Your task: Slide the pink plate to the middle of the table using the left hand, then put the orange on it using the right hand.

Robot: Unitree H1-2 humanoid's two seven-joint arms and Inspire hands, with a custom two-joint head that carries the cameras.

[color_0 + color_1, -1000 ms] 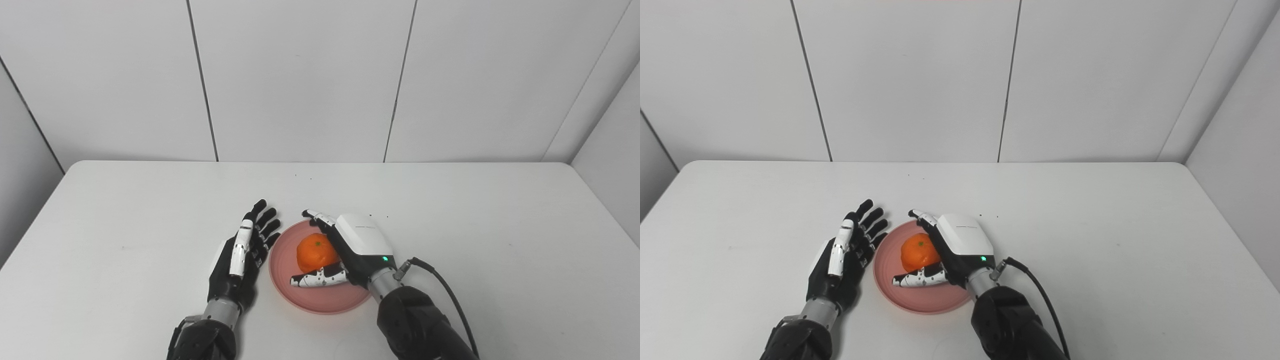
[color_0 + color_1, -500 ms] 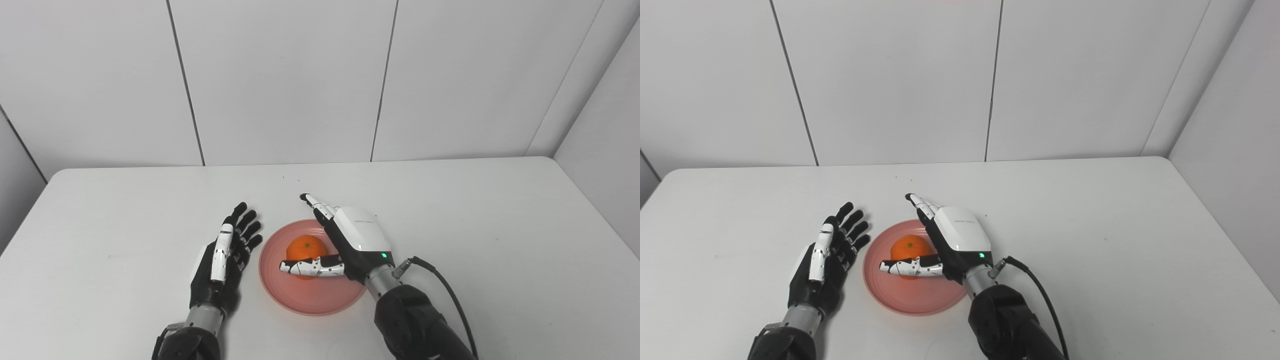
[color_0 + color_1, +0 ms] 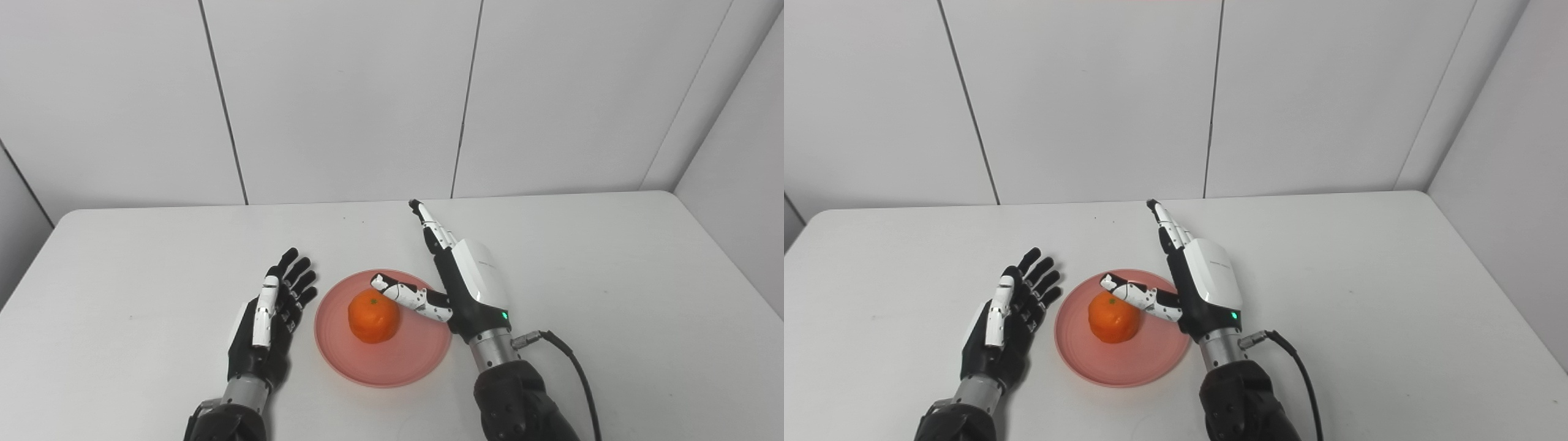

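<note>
Pink plate (image 3: 392, 361) lay mid-table, orange (image 3: 373, 315) seated on it. Right hand (image 3: 468, 288) at 3 o'clock, fingers spread, nothing held. Left hand (image 3: 269, 318) at 9 o'clock, fingers apart, empty. Placement judged done; withdrawal remaining.

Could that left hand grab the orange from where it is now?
Probably yes. The left hand lies open just beside the pink plate, with nothing between it and the orange. The right hand is open on the far side.
</note>
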